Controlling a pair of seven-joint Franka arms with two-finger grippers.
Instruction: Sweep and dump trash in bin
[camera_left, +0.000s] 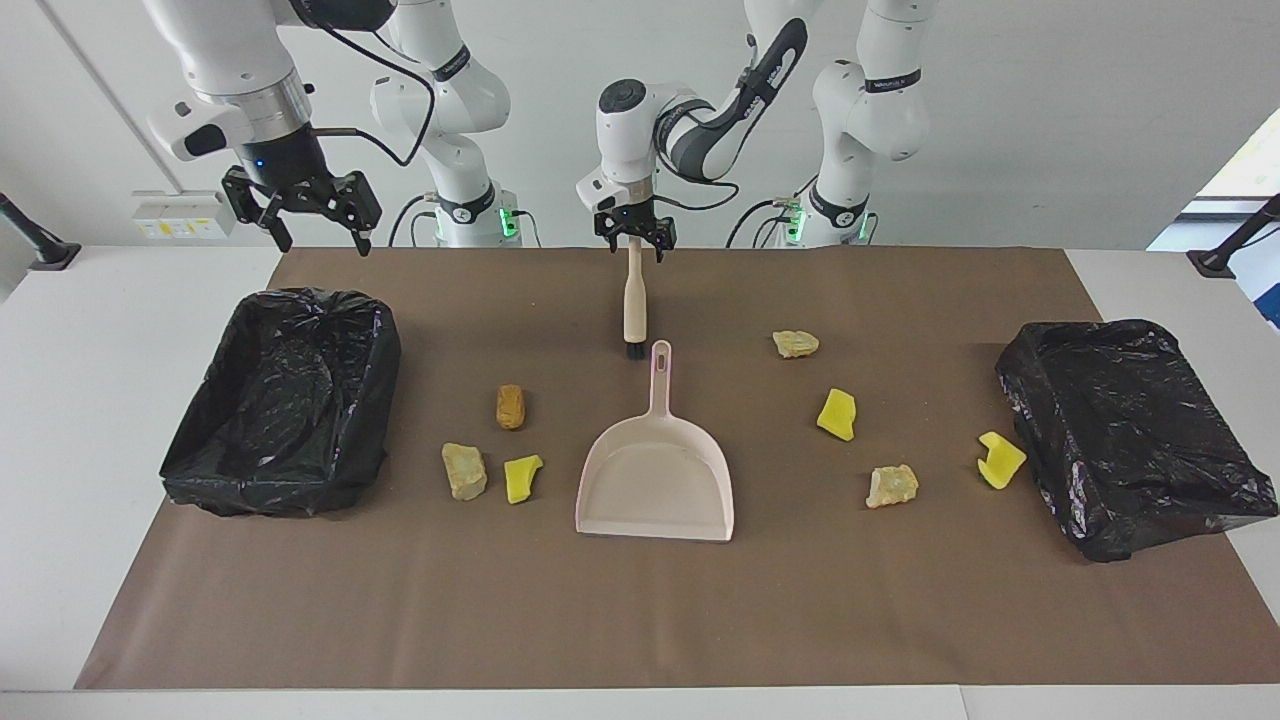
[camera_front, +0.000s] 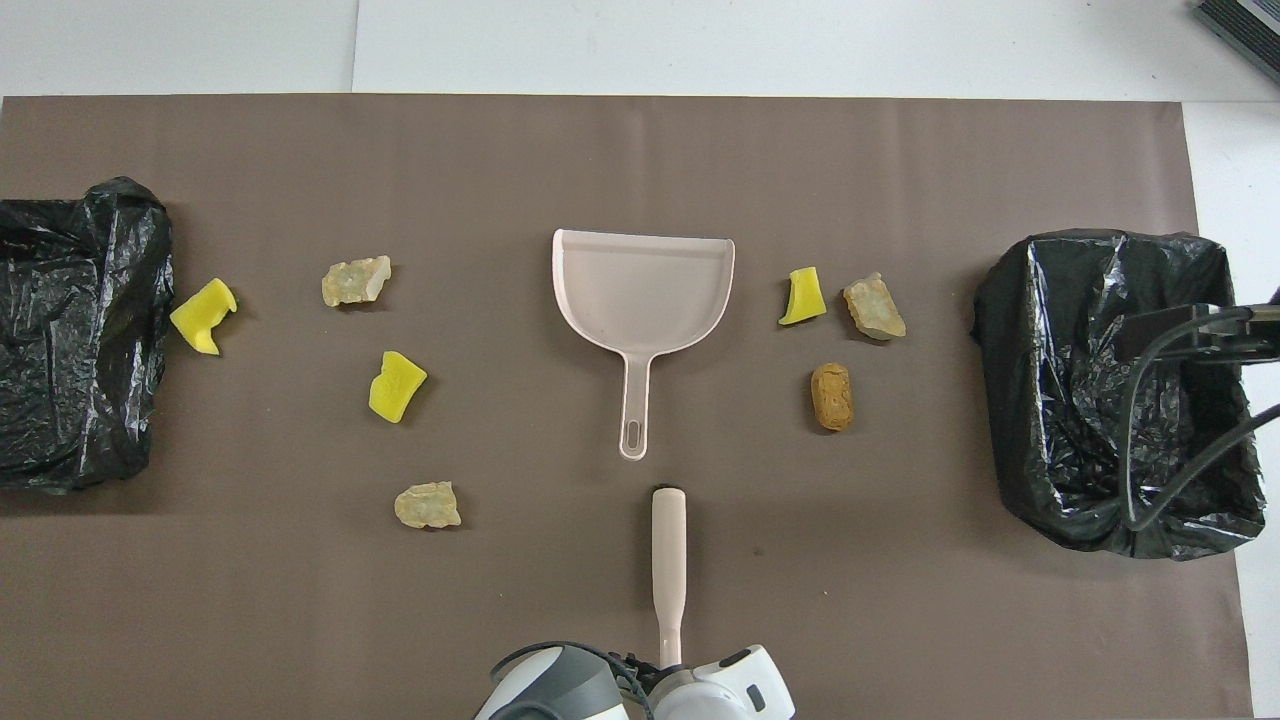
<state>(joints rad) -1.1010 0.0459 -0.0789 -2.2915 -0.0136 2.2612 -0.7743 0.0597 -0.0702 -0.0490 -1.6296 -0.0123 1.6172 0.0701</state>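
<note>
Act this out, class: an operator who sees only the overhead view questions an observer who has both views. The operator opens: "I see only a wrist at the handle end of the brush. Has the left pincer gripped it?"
Observer: Not yet. The left pincer is down at the tip of the brush handle, with its fingers open on either side.
Operator: And the right pincer? I see only cables over a bin.
Observer: The right pincer hangs open, raised well clear of the black-bagged bin at the right arm's end, holding nothing.
</note>
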